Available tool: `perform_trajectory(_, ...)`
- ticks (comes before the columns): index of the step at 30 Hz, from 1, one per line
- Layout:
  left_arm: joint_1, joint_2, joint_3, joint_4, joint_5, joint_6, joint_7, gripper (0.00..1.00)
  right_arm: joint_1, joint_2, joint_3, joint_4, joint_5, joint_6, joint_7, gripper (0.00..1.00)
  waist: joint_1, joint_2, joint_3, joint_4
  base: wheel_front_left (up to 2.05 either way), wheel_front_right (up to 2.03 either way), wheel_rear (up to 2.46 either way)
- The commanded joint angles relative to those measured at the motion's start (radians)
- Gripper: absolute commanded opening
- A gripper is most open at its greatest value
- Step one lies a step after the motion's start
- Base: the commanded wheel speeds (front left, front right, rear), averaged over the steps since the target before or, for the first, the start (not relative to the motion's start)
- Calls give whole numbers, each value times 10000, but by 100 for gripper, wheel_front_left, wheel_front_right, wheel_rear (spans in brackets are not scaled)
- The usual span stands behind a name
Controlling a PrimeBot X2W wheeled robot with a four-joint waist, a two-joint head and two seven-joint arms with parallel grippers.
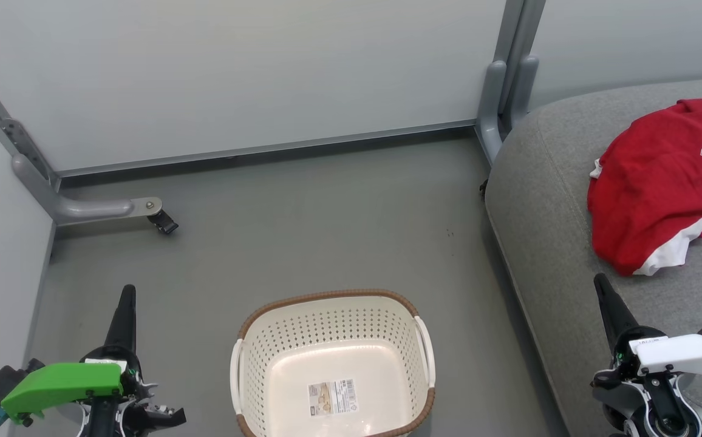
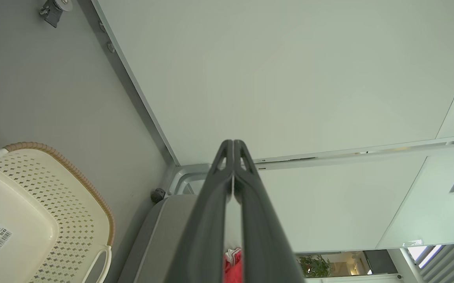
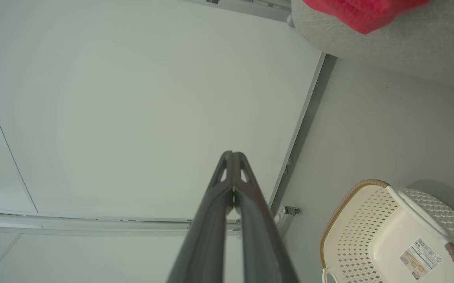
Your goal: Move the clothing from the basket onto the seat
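The clothing (image 1: 654, 182), likely soft and light, lies bunched on the seat (image 1: 545, 200) just ahead of the right hand (image 1: 600, 280), the basket (image 1: 327, 297) between that and the left hand (image 1: 127, 290), both pinched shut on nothing; grip any raised fold.

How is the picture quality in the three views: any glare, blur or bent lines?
Head view: soft, even light, with a bright sheen inside the basket. Left wrist view: the wide lens slightly bends the wall rail, and the left claw blurs toward the bottom edge. Right wrist view: the clothing at the top is blurred, and the seat looks washed out.
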Motion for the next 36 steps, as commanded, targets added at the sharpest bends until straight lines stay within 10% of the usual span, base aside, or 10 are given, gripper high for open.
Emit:
perform_trajectory(1, -201, 4, 63, -58, -219, -89, 54, 0, -142, -64, -35, 10, 201, -2, 88, 0, 0, 0, -2, -18, 0, 0, 0)
perform_trajectory(36, -220, -1, 202, -56, -1407, -86, 368, 0, -198, -73, -93, 100, 1371, -3, 384, 0, 0, 0, -25, -241, 0, 0, 0)
